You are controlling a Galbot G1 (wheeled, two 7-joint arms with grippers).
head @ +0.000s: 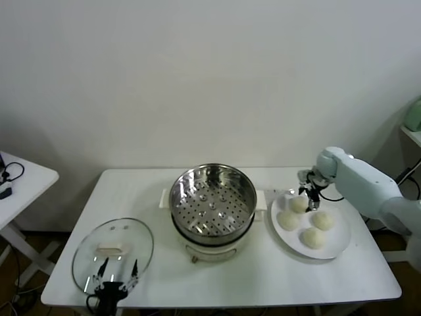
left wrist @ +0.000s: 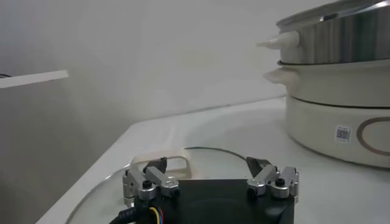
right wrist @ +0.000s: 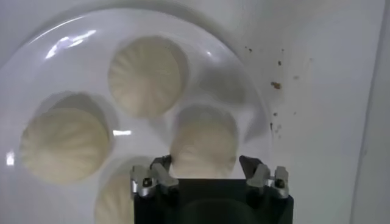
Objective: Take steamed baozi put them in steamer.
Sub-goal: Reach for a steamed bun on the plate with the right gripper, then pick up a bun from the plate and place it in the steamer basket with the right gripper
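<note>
Four cream-white baozi lie on a flat white plate (head: 339, 247) at the right of the table. My right gripper (head: 309, 195) is open just above the farthest baozi (head: 298, 205). In the right wrist view my right gripper (right wrist: 205, 164) has a finger on each side of that baozi (right wrist: 204, 137), with no visible squeeze. Three more baozi (right wrist: 148, 76) lie around it. The steamer (head: 212, 201) stands at the table's middle with its perforated tray bare. My left gripper (head: 117, 271) is open and idle over the glass lid.
A round glass lid (head: 112, 250) with a white handle lies at the front left, under my left gripper (left wrist: 206, 164). The steamer's white base (left wrist: 341, 128) stands to its right. A small white side table (head: 20, 181) is at the far left. The plate sits close to the steamer's right handle.
</note>
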